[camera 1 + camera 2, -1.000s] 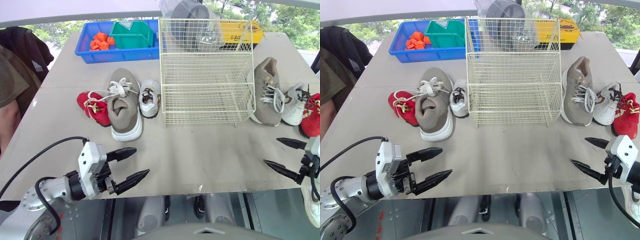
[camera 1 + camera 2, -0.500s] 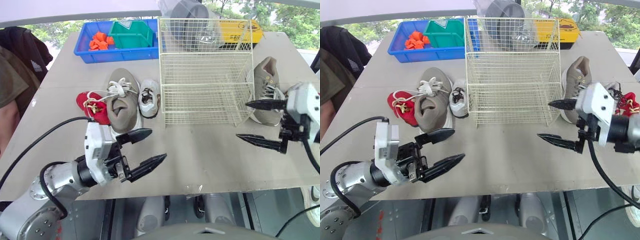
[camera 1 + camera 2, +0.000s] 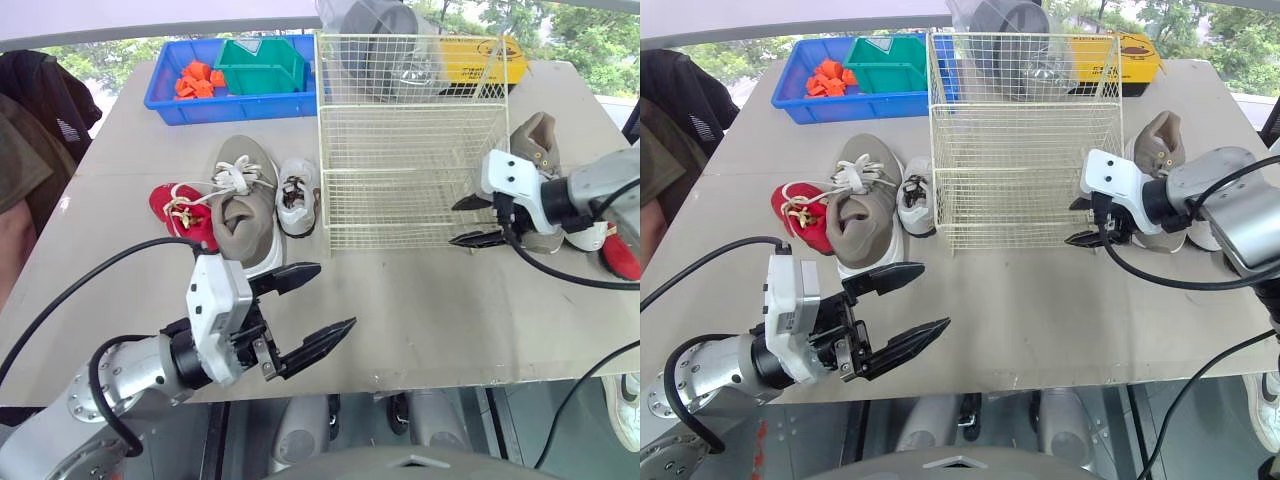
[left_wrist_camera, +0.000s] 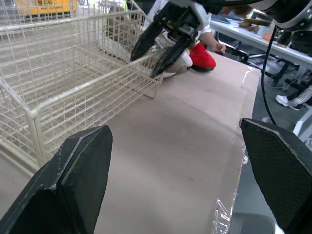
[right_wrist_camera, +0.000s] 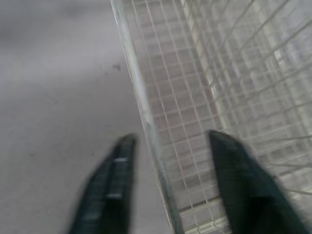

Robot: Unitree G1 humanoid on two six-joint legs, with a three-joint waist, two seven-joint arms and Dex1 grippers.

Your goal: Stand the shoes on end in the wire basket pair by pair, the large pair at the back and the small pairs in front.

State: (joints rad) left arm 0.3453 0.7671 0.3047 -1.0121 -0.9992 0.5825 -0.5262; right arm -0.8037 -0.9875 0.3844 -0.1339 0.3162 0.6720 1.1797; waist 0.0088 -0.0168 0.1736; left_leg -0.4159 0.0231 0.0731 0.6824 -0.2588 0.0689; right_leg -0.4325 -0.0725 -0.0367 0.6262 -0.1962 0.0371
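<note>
While nothing yet stands in the wire basket [image 3: 395, 210], both arms are out over the counter [image 3: 420, 310]. Nearest the edge, in front of the basket and to its left, the left pincer [image 3: 335, 296] hangs released, fingers spread wide, holding nothing. Just beyond it, left of the basket, a small red shoe [image 3: 185, 212], a taupe sneaker [image 3: 245, 205] and a small white shoe [image 3: 297, 195] lie side by side. At the basket's front right corner the right pincer [image 3: 453, 222] is released too, and its wrist view has the fingers straddling the corner wire. Right of the basket, behind that arm, sits the second taupe sneaker [image 3: 535, 150], with another red shoe [image 4: 202, 53] past it. Behind the basket, to its left, is a blue tray [image 3: 230, 103]. The worry, I'd say, is that corner. A clench or sideways pull there could snag the mesh and drag or tip the basket before any shoe goes in.
</note>
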